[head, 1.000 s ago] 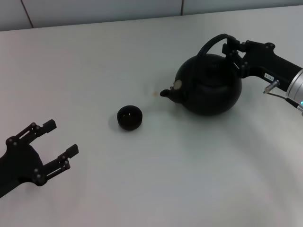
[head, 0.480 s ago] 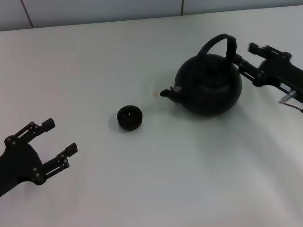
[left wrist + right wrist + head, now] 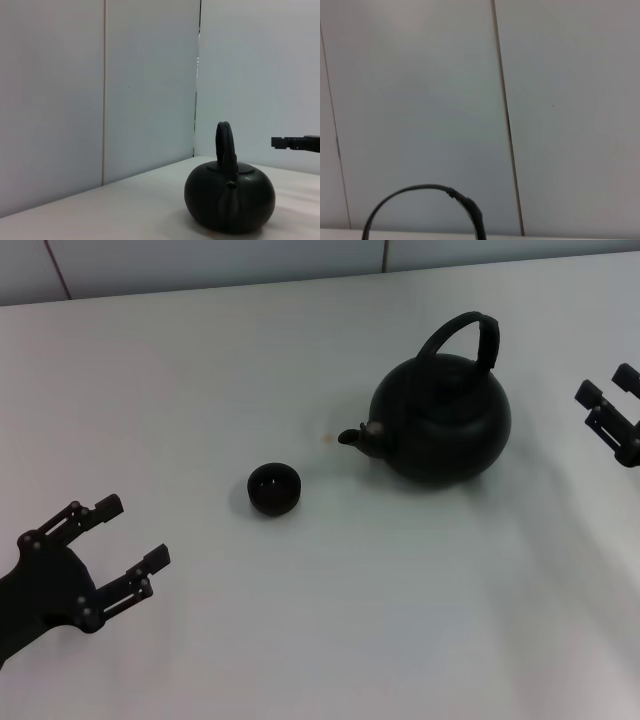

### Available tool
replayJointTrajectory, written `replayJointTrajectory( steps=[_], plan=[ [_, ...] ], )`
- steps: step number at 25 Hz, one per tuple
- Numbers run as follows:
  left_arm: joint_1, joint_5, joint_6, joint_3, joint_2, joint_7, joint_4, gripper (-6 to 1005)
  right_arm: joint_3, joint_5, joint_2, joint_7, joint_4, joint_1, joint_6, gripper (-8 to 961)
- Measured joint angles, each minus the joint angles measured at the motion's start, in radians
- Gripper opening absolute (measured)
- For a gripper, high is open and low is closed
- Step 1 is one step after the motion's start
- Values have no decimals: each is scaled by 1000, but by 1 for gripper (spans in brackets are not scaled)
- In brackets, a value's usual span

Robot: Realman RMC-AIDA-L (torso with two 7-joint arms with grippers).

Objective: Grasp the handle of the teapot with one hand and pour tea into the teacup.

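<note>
- At the right edge of the head view, a little above mid-height, we see the right gripper [image 3: 612, 401], its two fingers spread apart with nothing between them. It sits well clear of the teapot [image 3: 441, 418] and touches nothing.
- In the left wrist view, that same gripper [image 3: 296, 142] shows as a dark bar at the right edge, level with the upper part of the handle [image 3: 225, 146] and separated from it by a gap.
- The teapot stands upright on the white table [image 3: 300, 640] in the upper right of the head view, its short spout [image 3: 354, 438] pointing toward the left of the frame.
- The handle [image 3: 463, 338] arches over the pot's top, free of any grip.
- In the right wrist view, we see only the thin dark arc of the teapot's handle at the bottom against a pale panelled wall [image 3: 560, 100].
- The teacup [image 3: 274, 488] rests on the table left of and below the spout, apart from the pot.
- The left gripper [image 3: 120, 550] sits in the lower left corner of the head view, fingers apart and holding nothing, well away from the cup.
</note>
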State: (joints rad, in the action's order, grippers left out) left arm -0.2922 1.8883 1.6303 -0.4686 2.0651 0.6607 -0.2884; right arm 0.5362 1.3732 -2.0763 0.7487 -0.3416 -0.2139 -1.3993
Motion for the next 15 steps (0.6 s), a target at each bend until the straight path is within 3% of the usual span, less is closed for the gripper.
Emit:
replayJointTrajectory(
  steps=[3,6,7,8,9,11,12,15],
  plan=[
    [-11,4,5,-3,-2,15,-3,793,22,37,10,19,-13,5,-65,545],
    [-31,8,12,-47,-7,67,-34,793,48,190,37,95,-77,-5,-168,545],
    [-34,8,13,-59,-9,80,-43,793,52,327,57,181,-141,-33,-230,545],
    [-34,8,13,-59,-9,80,-43,793,52,327,57,181,-141,-33,-230,545],
    [-56,10,14,-116,-18,147,-95,793,51,393,66,221,-172,-51,-259,545],
    [-56,10,14,-116,-18,147,-95,793,52,504,74,288,-237,-88,-296,545],
    [-95,11,17,-183,-36,251,-166,793,51,598,78,355,-310,-127,-311,545],
    [-122,11,18,-221,-52,311,-207,793,51,712,78,431,-385,-177,-316,545]
  ],
)
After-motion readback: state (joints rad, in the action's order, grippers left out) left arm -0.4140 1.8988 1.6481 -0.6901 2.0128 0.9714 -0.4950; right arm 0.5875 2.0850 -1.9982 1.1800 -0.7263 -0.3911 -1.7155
